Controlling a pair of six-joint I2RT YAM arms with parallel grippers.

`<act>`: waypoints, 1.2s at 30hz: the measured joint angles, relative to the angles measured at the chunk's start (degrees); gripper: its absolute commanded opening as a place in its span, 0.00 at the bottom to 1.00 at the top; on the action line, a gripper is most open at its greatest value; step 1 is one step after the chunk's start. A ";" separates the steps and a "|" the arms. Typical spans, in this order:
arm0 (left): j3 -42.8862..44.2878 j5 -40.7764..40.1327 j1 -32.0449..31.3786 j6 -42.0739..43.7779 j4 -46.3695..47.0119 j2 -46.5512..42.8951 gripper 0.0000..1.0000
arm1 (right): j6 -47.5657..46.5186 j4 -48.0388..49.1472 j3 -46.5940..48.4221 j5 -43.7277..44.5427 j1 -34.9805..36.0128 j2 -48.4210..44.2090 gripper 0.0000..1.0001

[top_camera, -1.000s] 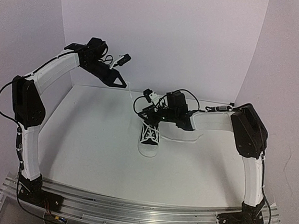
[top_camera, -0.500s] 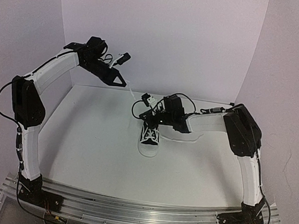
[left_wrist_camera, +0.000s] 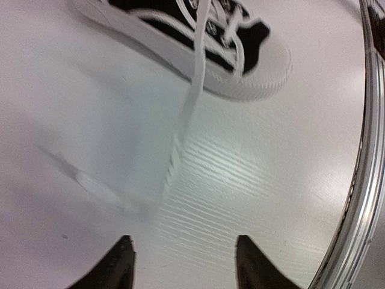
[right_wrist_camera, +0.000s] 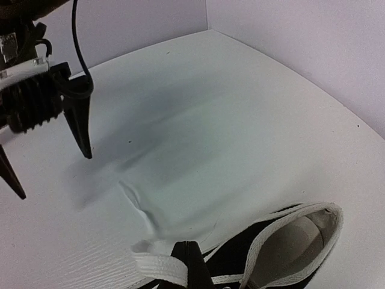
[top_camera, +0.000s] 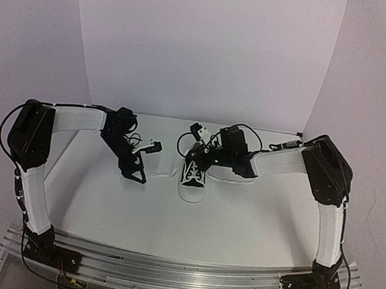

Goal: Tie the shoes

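Observation:
The black sneaker (top_camera: 193,185) with white toe cap stands mid-table, toe toward the arms. My right gripper (top_camera: 204,159) hovers over its tongue, shut on a white lace (right_wrist_camera: 157,267) that loops across its closed tips (right_wrist_camera: 191,251); the shoe's white-lined opening (right_wrist_camera: 295,238) lies just beside them. My left gripper (top_camera: 136,175) points down at the table left of the shoe, open with nothing between its fingers (left_wrist_camera: 123,250). The other lace (left_wrist_camera: 187,111) trails loose from the shoe (left_wrist_camera: 252,57) across the table toward that gripper (left_wrist_camera: 182,250). The left fingers (right_wrist_camera: 81,129) also show in the right wrist view.
White walls close off the back and both sides of the table (top_camera: 106,204). An aluminium rail (top_camera: 181,275) runs along the near edge and shows in the left wrist view as a rail (left_wrist_camera: 368,150) on the right.
The left arm has swung down from high at the back to the table beside the shoe. Its gripper has opened and let go of the lace. The right gripper has shut on its lace.

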 measured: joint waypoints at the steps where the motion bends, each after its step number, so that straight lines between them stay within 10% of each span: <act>1: -0.27 0.17 -0.35 2.94 0.22 0.22 0.85 | 0.00 0.20 -0.13 -0.51 0.00 -0.08 0.00; 4: 1.13 2.55 -0.82 8.69 4.90 0.25 0.61 | 0.04 0.45 -0.52 -1.67 -0.09 -0.11 0.00; 17: 1.74 23.85 -3.07 -2.76 44.01 7.84 0.58 | 3.12 3.23 -0.67 -1.96 -0.55 -0.10 0.00; 36: -2.45 23.11 -8.04 -24.69 69.00 16.75 0.55 | 9.05 7.90 -0.95 -0.81 -1.03 0.57 0.00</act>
